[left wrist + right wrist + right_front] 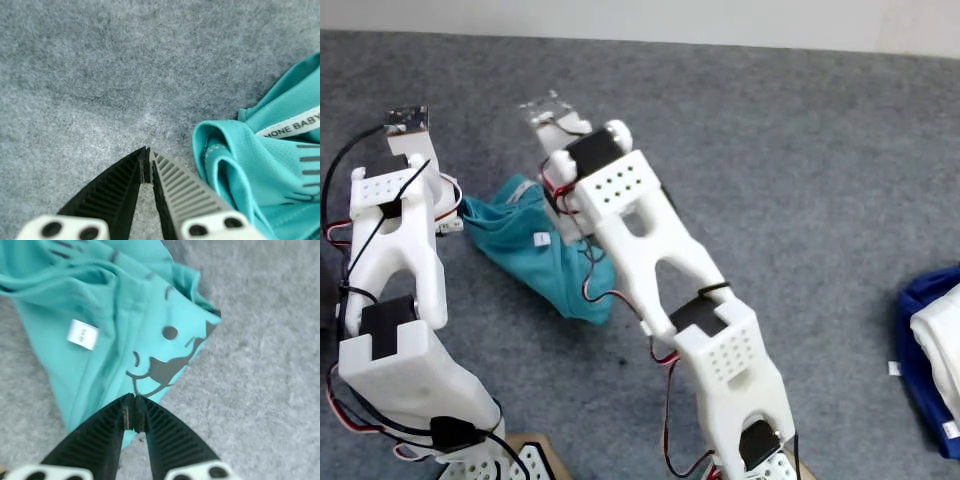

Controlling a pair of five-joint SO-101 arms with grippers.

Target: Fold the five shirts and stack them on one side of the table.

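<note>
Lining up on the teal shirt (535,255), crumpled between my two arms.
My left gripper (147,165) is closed over bare table (100,75) just beside it; right gripper (134,412) closed, tips over its edge, so nearer.

Left arm (390,255) and right arm (650,250): white printed shells with grids of small holes, black servo blocks, and red, black and white cables. Left gripper (148,167): one black and one grey ribbed jaw. Right gripper (134,412): two black ribbed jaws, on white mounts with round holes.
</note>
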